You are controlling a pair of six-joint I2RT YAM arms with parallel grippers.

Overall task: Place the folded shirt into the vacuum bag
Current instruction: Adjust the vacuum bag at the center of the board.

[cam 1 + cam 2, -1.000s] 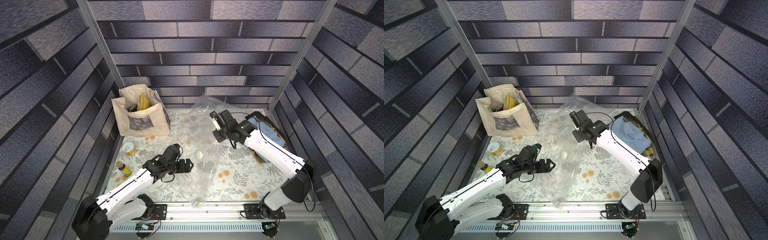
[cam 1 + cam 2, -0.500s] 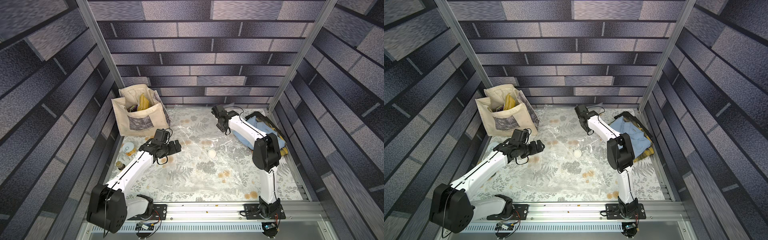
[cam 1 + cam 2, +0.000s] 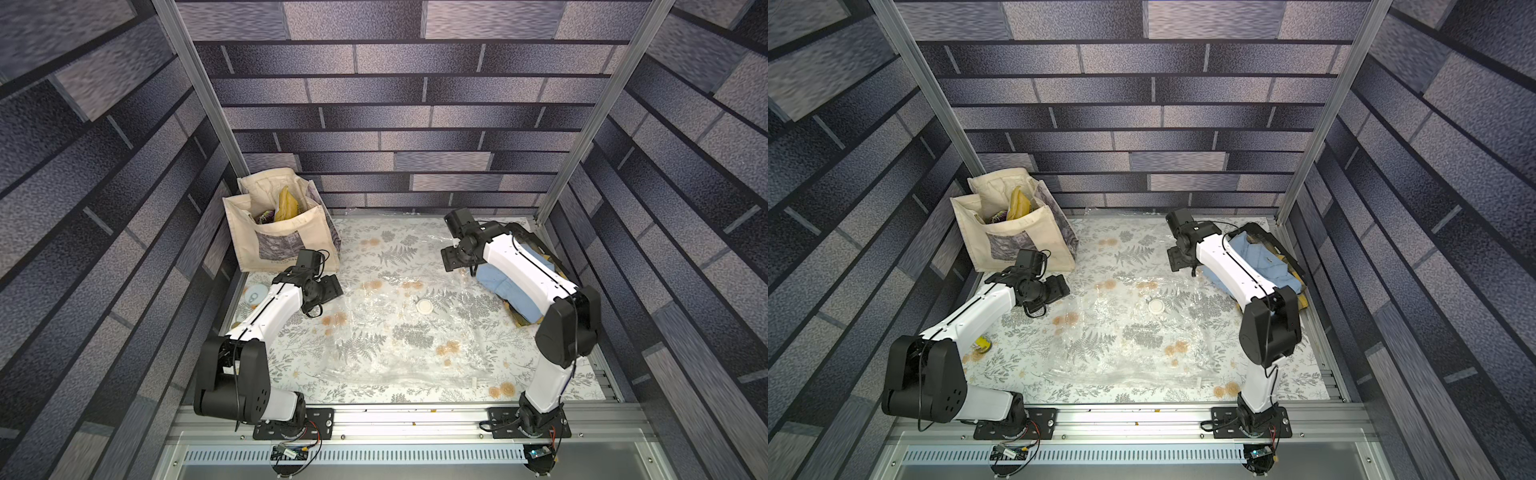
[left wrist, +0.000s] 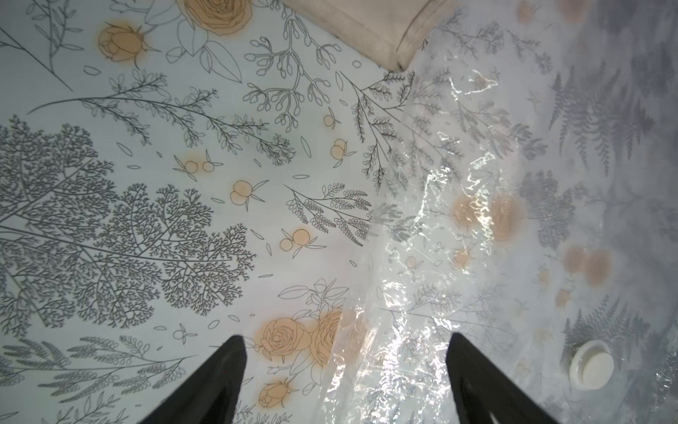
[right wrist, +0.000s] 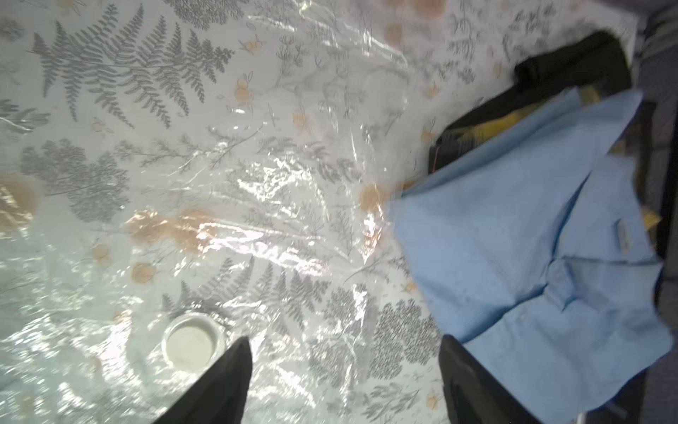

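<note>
The vacuum bag (image 3: 395, 332) lay flat across the middle of the table (image 3: 291, 374); the folded light-blue shirt (image 3: 505, 286) sat outside it at the right edge. Left gripper (image 4: 345, 341) and right gripper (image 5: 345, 345) both gaped wide, empty

At the right edge of the table (image 3: 286, 365) the right arm (image 3: 519, 266) hides the middle of the folded shirt (image 3: 492, 280); whatever lies under it is mostly covered; the left arm (image 3: 976, 311) hides most of a yellow can (image 3: 983, 344); the left wrist view crops the tote bag (image 4: 367, 25).
</note>
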